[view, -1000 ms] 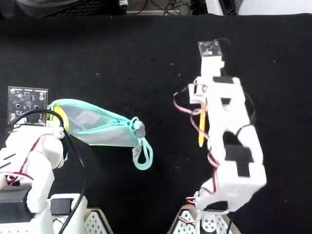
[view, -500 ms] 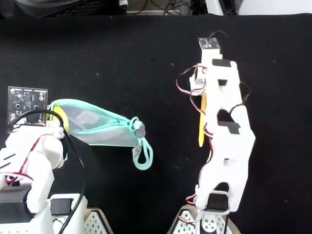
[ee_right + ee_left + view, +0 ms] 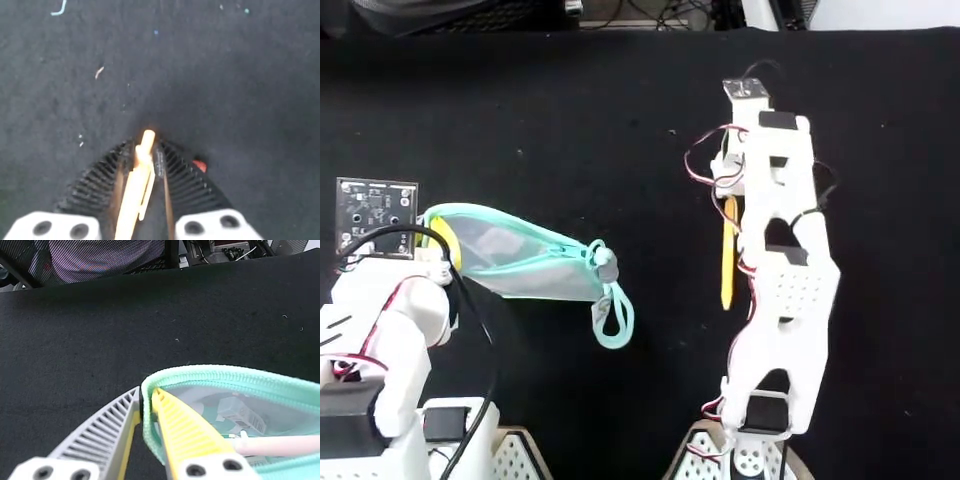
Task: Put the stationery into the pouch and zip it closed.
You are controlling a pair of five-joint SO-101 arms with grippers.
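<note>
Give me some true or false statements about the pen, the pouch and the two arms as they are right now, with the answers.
1. The right end effector is shut on the yellow pen. True.
2. The left end effector clamps the rim of the pouch, one finger inside and one outside. True.
3. The yellow pen already lies inside the pouch. False: it is in the right end effector, well apart from the pouch.
4. The pouch is zipped closed. False: its mouth is open, and the left wrist view shows other items inside.
5. The table is covered in white. False: the table surface is black.
</note>
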